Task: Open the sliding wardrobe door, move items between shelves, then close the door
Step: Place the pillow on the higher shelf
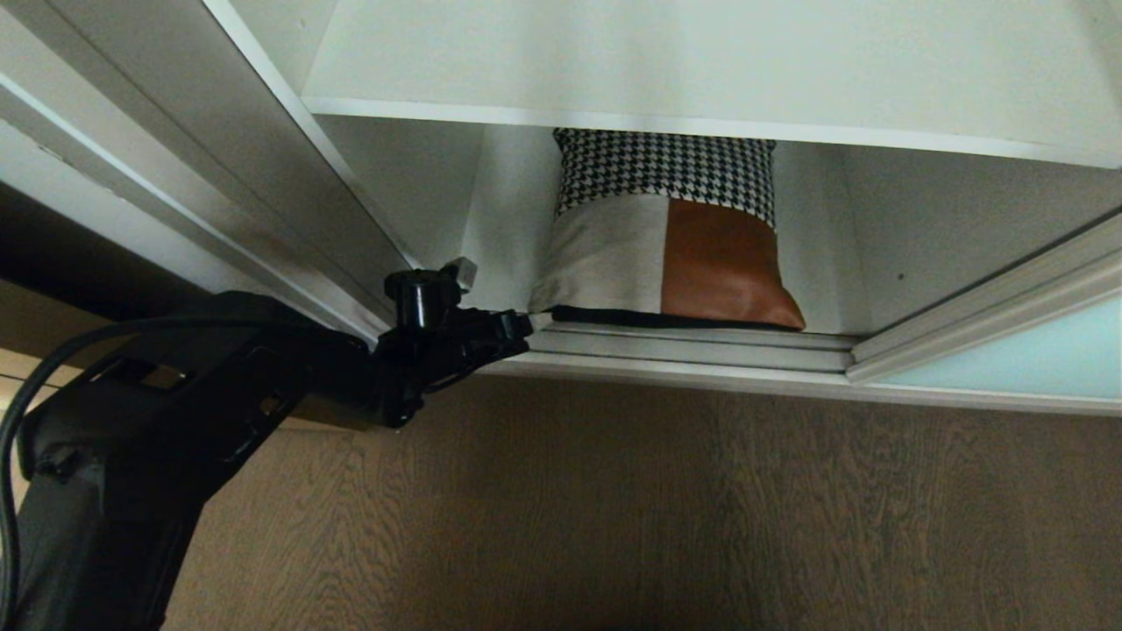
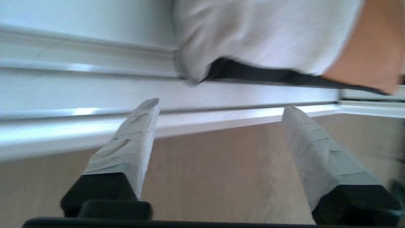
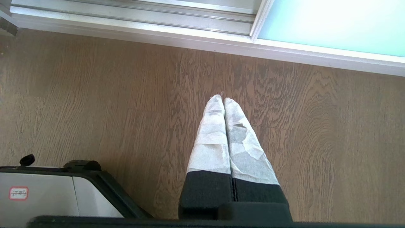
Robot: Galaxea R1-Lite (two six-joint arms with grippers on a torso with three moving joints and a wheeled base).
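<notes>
Wood-grain floor (image 1: pixel 666 508) meets ridged metal track (image 1: pixel 692 337) (cushion (image 1: pixel 666 237) on bottom shelf (image 1: pixel 824 302)).

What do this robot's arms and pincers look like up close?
The left arm is a chunky matt-black shell with a black cable looping along it. Each pincer has two long tapering fingers, black at the base and wrapped toward the tips in pale grey-white crinkled tape: see the left pincer and the right pincer. I see no markings on them.

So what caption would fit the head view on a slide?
Open left gripper beside the houndstooth, beige and rust-brown cushion on the white bottom shelf.
</notes>
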